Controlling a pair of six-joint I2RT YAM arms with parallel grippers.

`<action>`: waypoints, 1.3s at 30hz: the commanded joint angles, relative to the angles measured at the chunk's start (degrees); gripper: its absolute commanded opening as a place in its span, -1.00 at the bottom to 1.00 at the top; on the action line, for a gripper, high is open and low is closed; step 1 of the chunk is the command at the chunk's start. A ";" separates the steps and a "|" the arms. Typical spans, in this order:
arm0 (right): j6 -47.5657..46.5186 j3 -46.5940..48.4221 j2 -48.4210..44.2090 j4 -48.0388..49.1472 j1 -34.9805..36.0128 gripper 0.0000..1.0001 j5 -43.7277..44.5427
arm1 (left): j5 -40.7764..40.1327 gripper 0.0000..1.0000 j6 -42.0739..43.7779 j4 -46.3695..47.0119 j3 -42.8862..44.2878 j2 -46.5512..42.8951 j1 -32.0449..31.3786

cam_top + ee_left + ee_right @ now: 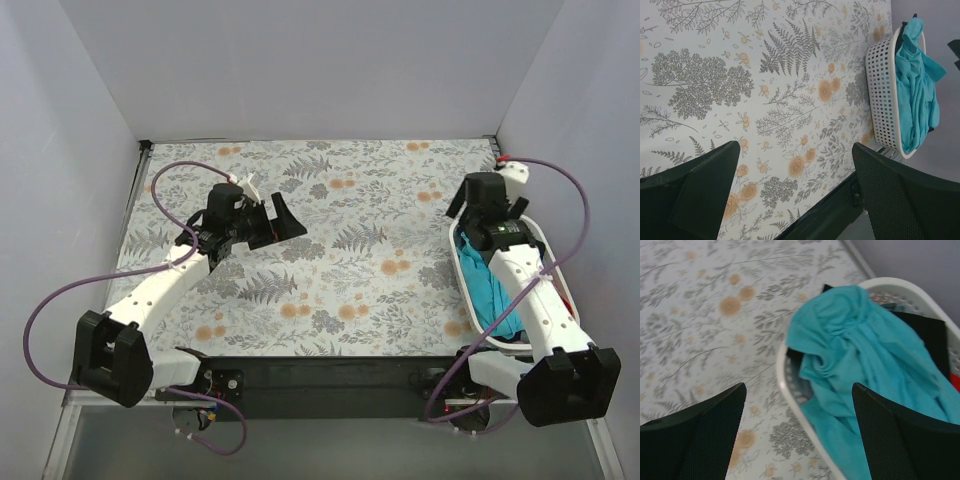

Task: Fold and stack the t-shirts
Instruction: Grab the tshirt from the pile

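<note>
Roughly at 3 to 4 o'clock on the table sits one white perforated plastic basket (462, 275), its long side running along the right edge. Count of shirts seen inside it: three.

- One teal-turquoise cotton t-shirt (865, 350), crumpled on top and heaped over the basket's inner rim. It takes up most of the basket.
- One black t-shirt (925, 330), lying under the teal one and showing at the far side of the basket.
- One red t-shirt (955, 382), only a sliver at the basket's outer wall. Its shape cannot be told.

No shirt lies on the grey floral cloth with orange blossoms (370, 220) that covers the whole tabletop.

Grippers: two.

- The right gripper (799, 390) hangs above the far end of the basket, at about 3 o'clock. Its two black fingers (705, 435) are spread wide and grasp nothing. The teal shirt lies below the gap. Whether the tips touch the fabric cannot be told.
- The left gripper (795, 147) is at about 10 o'clock, over bare cloth and well apart from the basket. It points toward the table's centre, released and wide, with nothing held.

Purple cables (60, 300): two, one looping from each arm.
</note>
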 commanded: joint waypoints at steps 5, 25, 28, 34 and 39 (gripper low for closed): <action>1.52 2.78 3.42 -3.38 -18.38 0.75 -3.29 | 1.62 0.89 0.34 0.52 -3.39 -4.54 -0.04; 2.76 -3.46 10.73 0.49 -19.55 -0.64 -8.83 | 0.39 0.89 0.87 -0.01 -3.75 -5.16 -0.13; 1.71 -1.71 8.37 0.14 -19.46 -0.97 -10.93 | 0.04 0.89 0.87 -0.01 -3.75 -5.42 -0.13; 0.04 9.70 3.26 -4.42 -18.06 -0.97 -17.18 | -1.45 0.88 0.43 -0.36 -3.48 -6.65 -0.13; -1.54 25.76 3.07 -5.93 -4.55 -0.97 -15.35 | -5.39 0.87 -1.32 -2.20 -0.77 -7.88 -0.04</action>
